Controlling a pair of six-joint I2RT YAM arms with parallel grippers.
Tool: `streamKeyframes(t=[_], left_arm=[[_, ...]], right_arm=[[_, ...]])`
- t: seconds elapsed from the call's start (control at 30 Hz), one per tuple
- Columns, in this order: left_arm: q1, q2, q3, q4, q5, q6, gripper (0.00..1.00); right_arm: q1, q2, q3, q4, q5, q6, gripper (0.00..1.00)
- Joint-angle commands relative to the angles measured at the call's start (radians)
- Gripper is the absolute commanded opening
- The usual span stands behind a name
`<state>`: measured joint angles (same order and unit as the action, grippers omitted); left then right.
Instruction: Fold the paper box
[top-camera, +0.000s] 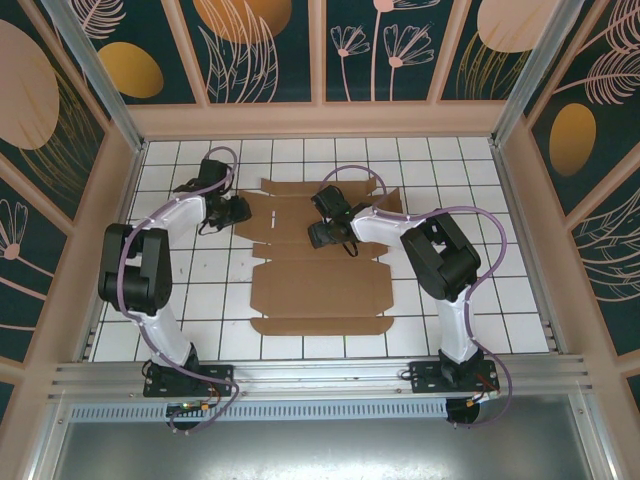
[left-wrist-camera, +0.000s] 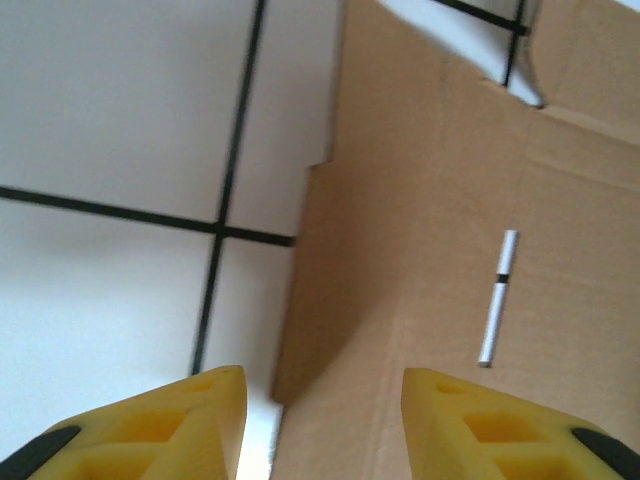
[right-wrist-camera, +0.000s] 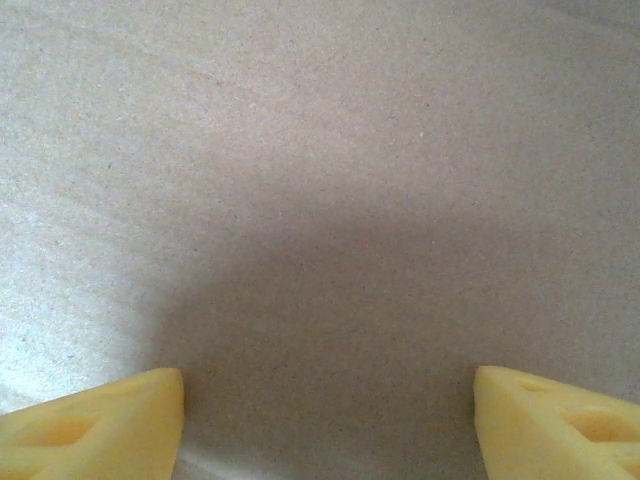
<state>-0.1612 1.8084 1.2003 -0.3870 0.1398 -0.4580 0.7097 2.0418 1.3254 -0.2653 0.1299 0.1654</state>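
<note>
at the near edge of the white tiled worktop (top-camera: 200, 300) a metal rail (top-camera: 320, 372) runs across, with a narrow band of bare tile between it and the paper box (top-camera: 320, 290). the box is a flat die-cut sheet of plain brown cardboard in the middle of the worktop. its near end is a thin strip flap, then comes a wide panel, then creased panels and notched flaps toward the far side. open tile lies to the left and right of the sheet, and both arms reach in over it. the left tool (top-camera: 238, 212) sits at the sheet's far left edge. in the left wrist view the left tool (left-wrist-camera: 322, 400) has its yellow fingers partly apart, one above tile and one above cardboard, with the stepped edge between them and nothing gripped. a narrow slot (left-wrist-camera: 497, 297) shows white through the cardboard. the right tool (top-camera: 325, 232) hangs over the far middle of the sheet. seen from the wrist, the right tool (right-wrist-camera: 330, 400) is spread wide above plain cardboard and holds nothing. beyond the sheet is more bare tile, then the far wall (top-camera: 320, 120).
</note>
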Motion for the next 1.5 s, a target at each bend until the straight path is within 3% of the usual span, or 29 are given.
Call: streamKeyframes(t=[0.0, 0.23, 0.4, 0.57, 0.7, 0.8, 0.9, 1.0, 1.23, 1.47], left_arm=[[-0.005, 0.033, 0.005, 0.108, 0.065, 0.036, 0.44], [0.005, 0.084, 0.012, 0.116, 0.050, 0.052, 0.33], [0.003, 0.049, -0.012, 0.140, 0.042, 0.014, 0.12], [-0.042, 0.058, 0.026, 0.070, -0.109, 0.015, 0.03], [-0.154, 0.138, 0.099, -0.018, -0.288, 0.060, 0.01], [-0.213, 0.190, 0.142, -0.058, -0.334, 0.057, 0.05], [-0.217, 0.161, 0.151, -0.067, -0.355, 0.043, 0.10], [-0.207, 0.074, 0.156, -0.080, -0.353, 0.055, 0.27], [-0.129, -0.187, 0.035, -0.062, -0.137, -0.026, 0.51], [-0.128, -0.277, -0.198, 0.071, 0.099, -0.127, 0.54]], right_arm=[[0.004, 0.078, -0.068, -0.149, -0.038, -0.005, 0.74], [0.005, 0.079, -0.066, -0.152, -0.039, -0.006, 0.74], [0.007, 0.087, -0.060, -0.152, -0.034, -0.006, 0.73], [0.009, 0.094, -0.049, -0.157, -0.030, -0.006, 0.72], [0.011, 0.094, -0.049, -0.158, -0.024, 0.000, 0.72], [0.011, 0.099, -0.047, -0.160, -0.023, 0.002, 0.72], [0.009, 0.102, -0.046, -0.163, -0.021, 0.003, 0.72], [0.010, 0.100, -0.049, -0.161, -0.019, 0.003, 0.72], [0.009, 0.103, -0.049, -0.160, -0.013, 0.011, 0.71], [0.010, 0.112, -0.043, -0.163, -0.013, 0.005, 0.69]])
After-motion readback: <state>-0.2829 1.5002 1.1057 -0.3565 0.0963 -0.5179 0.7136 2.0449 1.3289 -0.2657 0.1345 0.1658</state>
